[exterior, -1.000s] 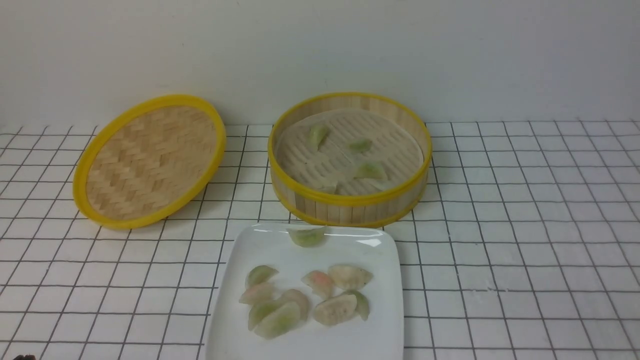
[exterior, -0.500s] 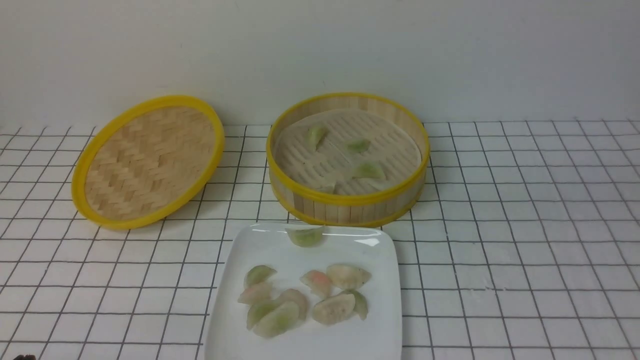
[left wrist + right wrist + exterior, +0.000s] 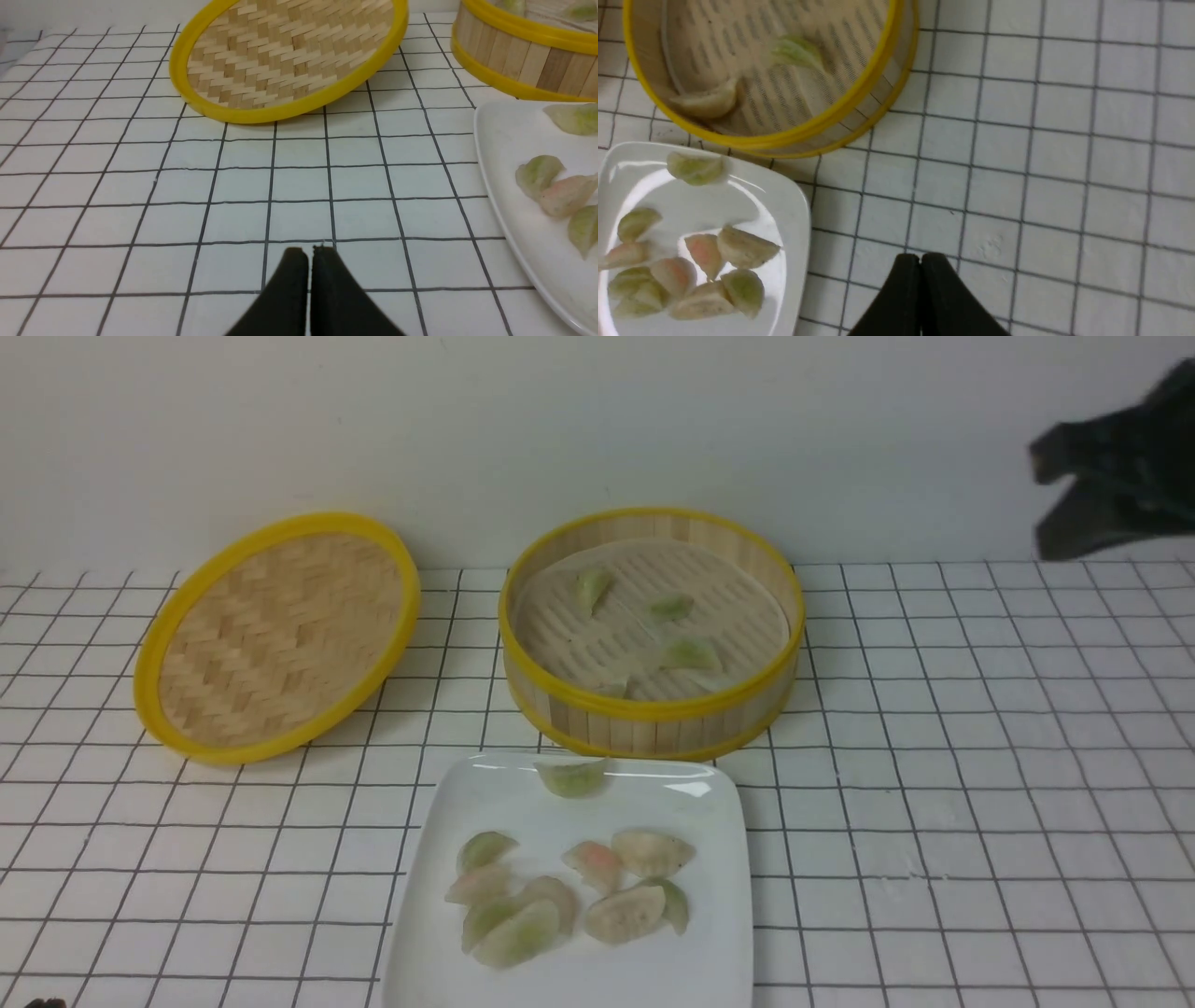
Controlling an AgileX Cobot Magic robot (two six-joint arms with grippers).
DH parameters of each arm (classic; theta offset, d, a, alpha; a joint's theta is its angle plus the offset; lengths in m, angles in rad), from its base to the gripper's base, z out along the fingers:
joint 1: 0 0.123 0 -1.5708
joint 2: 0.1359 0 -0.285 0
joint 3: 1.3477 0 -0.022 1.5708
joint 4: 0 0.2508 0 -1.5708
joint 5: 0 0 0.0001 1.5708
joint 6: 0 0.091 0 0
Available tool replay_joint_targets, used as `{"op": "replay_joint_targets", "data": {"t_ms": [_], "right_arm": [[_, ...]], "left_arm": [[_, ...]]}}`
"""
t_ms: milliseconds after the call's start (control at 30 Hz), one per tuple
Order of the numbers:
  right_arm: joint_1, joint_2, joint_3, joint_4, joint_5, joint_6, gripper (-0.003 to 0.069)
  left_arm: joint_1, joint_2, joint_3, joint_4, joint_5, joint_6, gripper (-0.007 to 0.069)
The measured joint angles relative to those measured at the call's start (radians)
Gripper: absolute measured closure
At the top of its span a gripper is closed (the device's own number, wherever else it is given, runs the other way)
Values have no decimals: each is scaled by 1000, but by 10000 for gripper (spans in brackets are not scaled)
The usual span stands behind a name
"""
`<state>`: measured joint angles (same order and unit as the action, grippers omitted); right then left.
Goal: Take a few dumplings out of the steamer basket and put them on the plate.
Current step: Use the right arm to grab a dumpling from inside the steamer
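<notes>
The left gripper (image 3: pixel 309 252) has its two black fingers pressed together, tips touching, with nothing between them. The right gripper (image 3: pixel 920 257) is likewise closed and empty. In the front view the right arm (image 3: pixel 1116 467) shows as a dark, blurred shape, raised at about two o'clock.

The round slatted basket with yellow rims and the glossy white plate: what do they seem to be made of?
The round slatted basket looks like bamboo or light wood: matte upright slats in uneven tan tones. Its yellow rims look like smooth plastic, perhaps painted wood. The glossy white plate seems glazed ceramic or melamine; bright highlights show near its rim.
</notes>
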<state>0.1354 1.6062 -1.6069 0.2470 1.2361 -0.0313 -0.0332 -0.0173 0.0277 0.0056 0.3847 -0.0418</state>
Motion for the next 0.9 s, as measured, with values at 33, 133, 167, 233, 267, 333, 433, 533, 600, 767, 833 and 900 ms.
{"op": "replay_joint_targets", "data": {"t_ms": [33, 133, 167, 233, 267, 333, 433, 533, 600, 767, 833, 900], "right_arm": [[29, 45, -42, -1, 2, 1, 672], [117, 141, -130, -22, 9, 4, 670], [133, 170, -154, -32, 9, 4, 669], [189, 257, -225, -67, 12, 5, 665], [209, 300, -260, -85, 12, 6, 659], [235, 373, -320, -114, 12, 7, 646], [271, 524, -452, -148, 12, 4, 588], [297, 642, -564, -169, 12, -21, 500], [311, 714, -641, -196, 12, -35, 426], [334, 834, -733, -271, 12, -44, 220], [336, 860, -738, -285, 12, -48, 148], [336, 877, -739, -293, 12, -55, 124]], "left_arm": [[0, 0, 0, 0, 0, 0, 631], [0, 0, 0, 0, 0, 0, 631], [0, 0, 0, 0, 0, 0, 631], [0, 0, 0, 0, 0, 0, 631], [0, 0, 0, 0, 0, 0, 631], [0, 0, 0, 0, 0, 0, 631], [0, 0, 0, 0, 0, 0, 631], [0, 0, 0, 0, 0, 0, 631], [0, 0, 0, 0, 0, 0, 631], [0, 0, 0, 0, 0, 0, 631], [0, 0, 0, 0, 0, 0, 631], [0, 0, 0, 0, 0, 0, 631]]}}
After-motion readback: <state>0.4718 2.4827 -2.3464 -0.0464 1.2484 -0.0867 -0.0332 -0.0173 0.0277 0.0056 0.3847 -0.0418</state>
